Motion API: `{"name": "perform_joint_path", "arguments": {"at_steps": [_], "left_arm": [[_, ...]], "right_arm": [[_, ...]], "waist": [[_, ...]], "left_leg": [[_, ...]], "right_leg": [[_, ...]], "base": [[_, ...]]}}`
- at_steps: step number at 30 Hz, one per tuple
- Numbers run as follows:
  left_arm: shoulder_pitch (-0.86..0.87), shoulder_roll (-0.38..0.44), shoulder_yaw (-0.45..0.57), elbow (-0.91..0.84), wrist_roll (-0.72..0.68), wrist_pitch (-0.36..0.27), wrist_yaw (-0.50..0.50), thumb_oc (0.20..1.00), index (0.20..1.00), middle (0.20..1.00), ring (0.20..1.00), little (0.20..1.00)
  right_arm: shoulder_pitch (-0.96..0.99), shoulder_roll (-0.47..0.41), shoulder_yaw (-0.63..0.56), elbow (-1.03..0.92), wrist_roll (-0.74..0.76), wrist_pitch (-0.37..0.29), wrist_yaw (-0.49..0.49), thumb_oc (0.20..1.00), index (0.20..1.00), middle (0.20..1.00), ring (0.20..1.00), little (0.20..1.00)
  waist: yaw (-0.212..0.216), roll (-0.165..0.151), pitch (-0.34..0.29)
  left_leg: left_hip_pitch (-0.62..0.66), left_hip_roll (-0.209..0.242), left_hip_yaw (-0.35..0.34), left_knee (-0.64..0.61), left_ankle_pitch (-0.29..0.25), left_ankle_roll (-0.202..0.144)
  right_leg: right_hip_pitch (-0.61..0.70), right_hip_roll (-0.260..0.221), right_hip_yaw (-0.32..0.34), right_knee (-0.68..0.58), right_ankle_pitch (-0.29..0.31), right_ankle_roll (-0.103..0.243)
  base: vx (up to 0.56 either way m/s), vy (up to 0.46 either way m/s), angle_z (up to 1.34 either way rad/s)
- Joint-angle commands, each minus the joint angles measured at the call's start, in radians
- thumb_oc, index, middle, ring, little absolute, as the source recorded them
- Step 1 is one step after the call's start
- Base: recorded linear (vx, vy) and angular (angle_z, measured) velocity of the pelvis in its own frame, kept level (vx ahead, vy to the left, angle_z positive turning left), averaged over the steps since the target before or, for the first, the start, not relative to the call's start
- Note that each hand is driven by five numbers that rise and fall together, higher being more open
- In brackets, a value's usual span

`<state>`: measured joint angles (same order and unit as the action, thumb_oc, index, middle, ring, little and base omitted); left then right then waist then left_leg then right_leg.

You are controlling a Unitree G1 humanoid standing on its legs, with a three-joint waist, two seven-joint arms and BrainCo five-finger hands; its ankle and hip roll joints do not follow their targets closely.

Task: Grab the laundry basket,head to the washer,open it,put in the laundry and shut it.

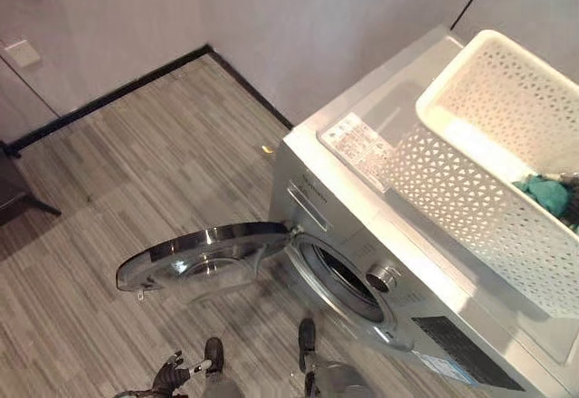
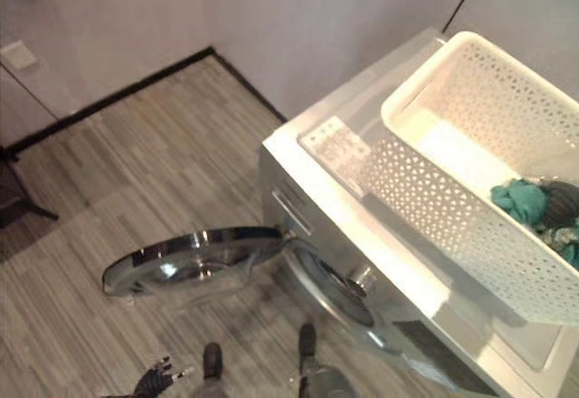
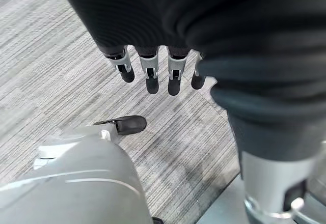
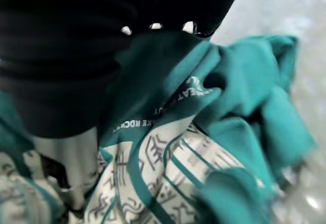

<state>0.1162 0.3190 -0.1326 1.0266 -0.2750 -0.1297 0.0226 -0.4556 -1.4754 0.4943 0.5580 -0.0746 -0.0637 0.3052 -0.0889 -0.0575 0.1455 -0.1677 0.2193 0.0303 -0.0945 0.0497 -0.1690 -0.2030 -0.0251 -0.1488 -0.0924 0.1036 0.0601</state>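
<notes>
Sitting on top of the silver front-loading washing machine (image 1: 362, 226): white perforated plastic laundry basket (image 2: 452, 190) holding crumpled teal patterned laundry (image 2: 529, 203). Round washer door (image 1: 194, 258) hanging wide open over grey wood-plank floor (image 1: 136, 163). Right hand (image 4: 66, 46) buried in teal cloth, grip impossible to tell. Left hand (image 3: 153, 68) hanging relaxed, empty.

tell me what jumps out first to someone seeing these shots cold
The white perforated laundry basket sits on top of the silver washer, with teal laundry bunched at its near end. Below it the washer's round door stands swung wide open over the wood-look floor. In the right wrist view the right hand is down in the teal cloth, while the left hand hangs free above the floor.
</notes>
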Motion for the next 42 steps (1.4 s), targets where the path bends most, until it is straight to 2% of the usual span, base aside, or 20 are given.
{"name": "perform_joint_path", "arguments": {"at_steps": [1, 4, 9, 10, 17, 18, 23, 27, 29, 31, 32, 33, 35, 39, 40, 42], "left_arm": [[-0.076, 0.042, -0.030, -0.008, -0.017, -0.024, 0.013, 1.000, 1.000, 1.000, 1.000, 1.000], [-0.095, 0.048, -0.038, -0.012, -0.037, -0.026, 0.024, 1.000, 1.000, 1.000, 1.000, 1.000], [-0.111, 0.046, -0.044, -0.016, -0.035, -0.027, 0.033, 1.000, 1.000, 1.000, 1.000, 1.000], [-0.121, 0.045, -0.047, -0.011, -0.041, -0.028, 0.036, 1.000, 1.000, 1.000, 1.000, 1.000], [-0.137, 0.039, -0.040, -0.004, -0.051, -0.028, 0.046, 1.000, 1.000, 1.000, 1.000, 1.000], [-0.132, 0.039, -0.035, -0.011, -0.047, -0.027, 0.046, 1.000, 1.000, 1.000, 1.000, 1.000], [-0.129, 0.042, -0.028, -0.009, -0.041, -0.025, 0.043, 1.000, 1.000, 1.000, 1.000, 1.000], [-0.106, 0.053, -0.021, -0.023, -0.014, -0.019, 0.025, 1.000, 1.000, 1.000, 1.000, 1.000], [-0.093, 0.059, -0.009, -0.024, 0.004, -0.016, 0.018, 1.000, 1.000, 1.000, 1.000, 1.000], [-0.087, 0.060, -0.004, -0.025, 0.011, -0.015, 0.015, 1.000, 1.000, 1.000, 1.000, 1.000], [-0.078, 0.065, 0.006, -0.031, 0.020, -0.013, 0.011, 1.000, 1.000, 1.000, 1.000, 1.000], [-0.079, 0.066, 0.004, -0.031, 0.020, -0.012, 0.011, 1.000, 1.000, 1.000, 1.000, 1.000], [-0.065, 0.074, 0.016, -0.057, 0.035, -0.015, 0.006, 1.000, 1.000, 1.000, 1.000, 1.000], [-0.062, 0.078, 0.016, -0.060, 0.044, -0.015, 0.002, 1.000, 1.000, 1.000, 1.000, 1.000], [-0.058, 0.079, 0.017, -0.068, 0.057, -0.016, 0.003, 1.000, 1.000, 1.000, 1.000, 1.000], [-0.059, 0.080, 0.013, -0.068, 0.061, -0.017, 0.003, 1.000, 1.000, 1.000, 1.000, 1.000]], "right_arm": [[-0.077, 0.061, 0.127, 0.069, -0.060, 0.013, 0.018, 1.000, 1.000, 1.000, 1.000, 1.000], [-0.067, 0.172, 0.165, 0.144, -0.084, 0.028, 0.037, 1.000, 1.000, 1.000, 1.000, 1.000], [-0.010, 0.250, 0.127, 0.125, -0.025, 0.034, 0.041, 1.000, 1.000, 1.000, 1.000, 1.000], [-0.010, 0.282, 0.119, 0.126, 0.010, 0.045, 0.041, 0.200, 0.200, 0.200, 0.200, 0.200], [-0.009, 0.305, 0.075, 0.121, 0.088, 0.043, 0.011, 0.200, 0.200, 0.200, 0.200, 0.200], [-0.002, 0.296, 0.037, 0.095, 0.135, 0.039, -0.004, 0.200, 0.200, 0.200, 0.200, 0.200], [0.009, 0.284, -0.007, 0.058, 0.178, 0.033, -0.018, 0.200, 0.200, 0.200, 0.200, 0.200], [0.058, 0.246, -0.093, -0.011, 0.242, 0.023, -0.026, 0.200, 0.200, 0.200, 0.200, 0.200], [0.102, 0.216, -0.198, -0.037, 0.322, 0.010, -0.054, 0.200, 0.200, 0.200, 0.200, 0.200], [0.128, 0.209, -0.244, -0.047, 0.340, 0.003, -0.069, 0.200, 0.200, 0.200, 0.200, 0.200], [0.177, 0.201, -0.345, -0.064, 0.380, -0.005, -0.097, 0.200, 0.200, 0.200, 0.200, 0.200], [0.189, 0.201, -0.356, -0.067, 0.379, -0.004, -0.097, 0.200, 0.200, 0.200, 0.200, 0.200], [0.270, 0.188, -0.508, -0.083, 0.447, -0.026, -0.132, 0.200, 0.200, 0.200, 0.200, 0.200], [0.311, 0.190, -0.598, -0.075, 0.477, -0.036, -0.155, 0.200, 0.200, 0.200, 0.200, 0.200], [0.334, 0.194, -0.700, -0.051, 0.529, -0.056, -0.202, 0.200, 0.200, 0.200, 0.200, 0.200], [0.339, 0.197, -0.735, -0.049, 0.549, -0.061, -0.216, 0.200, 0.200, 0.200, 0.200, 0.200]], "waist": [[0.054, -0.010, 0.042], [0.066, -0.001, 0.066], [0.065, 0.001, 0.074], [0.066, 0.001, 0.073], [0.061, 0.002, 0.061], [0.058, 0.004, 0.049], [0.058, 0.001, 0.035], [0.055, -0.008, 0.005], [0.049, -0.017, -0.018], [0.049, -0.020, -0.026], [0.046, -0.026, -0.043], [0.050, -0.026, -0.042], [0.044, -0.035, -0.067], [0.047, -0.041, -0.081], [0.042, -0.047, -0.102], [0.044, -0.050, -0.107]], "left_leg": [[0.093, 0.078, 0.048, 0.007, 0.129, -0.009], [0.057, 0.078, 0.036, 0.007, 0.147, -0.010], [0.029, 0.083, 0.030, 0.007, 0.147, -0.012], [0.022, 0.085, 0.027, 0.007, 0.146, -0.012], [0.018, 0.090, 0.032, 0.007, 0.138, -0.013], [0.027, 0.093, 0.035, 0.007, 0.133, -0.015], [0.044, 0.096, 0.040, 0.007, 0.127, -0.017], [0.087, 0.107, 0.048, 0.007, 0.110, -0.020], [0.118, 0.112, 0.051, 0.007, 0.096, -0.018], [0.131, 0.115, 0.056, 0.007, 0.091, -0.018], [0.152, 0.118, 0.057, 0.007, 0.084, -0.018], [0.154, 0.118, 0.057, 0.007, 0.084, -0.018], [0.185, 0.123, 0.063, 0.007, 0.072, -0.018], [0.208, 0.126, 0.068, 0.007, 0.061, -0.017], [0.233, 0.125, 0.073, 0.007, 0.043, -0.013], [0.242, 0.126, 0.074, 0.007, 0.039, -0.012]], "right_leg": [[-0.054, -0.041, 0.054, 0.005, -0.028, 0.073], [-0.082, -0.042, 0.051, 0.005, -0.024, 0.070], [-0.101, -0.038, 0.050, 0.005, -0.021, 0.067], [-0.105, -0.034, 0.052, 0.005, -0.021, 0.066], [-0.103, -0.027, 0.057, 0.005, -0.028, 0.063], [-0.095, -0.024, 0.055, 0.005, -0.036, 0.063], [-0.076, -0.020, 0.059, 0.005, -0.045, 0.063], [-0.030, -0.011, 0.058, 0.005, -0.066, 0.063], [0.000, -0.003, 0.060, 0.005, -0.078, 0.061], [0.012, -0.001, 0.059, 0.005, -0.082, 0.061], [0.033, 0.003, 0.060, 0.005, -0.086, 0.063], [0.035, 0.003, 0.060, 0.005, -0.086, 0.063], [0.065, 0.008, 0.059, 0.005, -0.093, 0.063], [0.086, 0.011, 0.059, 0.005, -0.096, 0.064], [0.111, 0.010, 0.060, 0.005, -0.099, 0.064], [0.120, 0.010, 0.061, 0.005, -0.099, 0.065]], "base": [[-0.01, -0.058, 0.02], [-0.02, -0.043, 0.01], [-0.01, -0.041, 0.10], [-0.01, -0.027, 0.06], [0.00, -0.003, 0.00], [0.00, 0.000, 0.00], [0.00, 0.000, 0.00], [0.04, -0.004, -0.03], [0.04, -0.008, -0.01], [0.06, -0.010, 0.01], [0.06, -0.006, 0.02], [0.05, -0.006, 0.02], [0.05, -0.001, 0.01], [0.02, 0.008, -0.02], [0.00, 0.000, 0.00], [0.01, 0.017, -0.01]]}}
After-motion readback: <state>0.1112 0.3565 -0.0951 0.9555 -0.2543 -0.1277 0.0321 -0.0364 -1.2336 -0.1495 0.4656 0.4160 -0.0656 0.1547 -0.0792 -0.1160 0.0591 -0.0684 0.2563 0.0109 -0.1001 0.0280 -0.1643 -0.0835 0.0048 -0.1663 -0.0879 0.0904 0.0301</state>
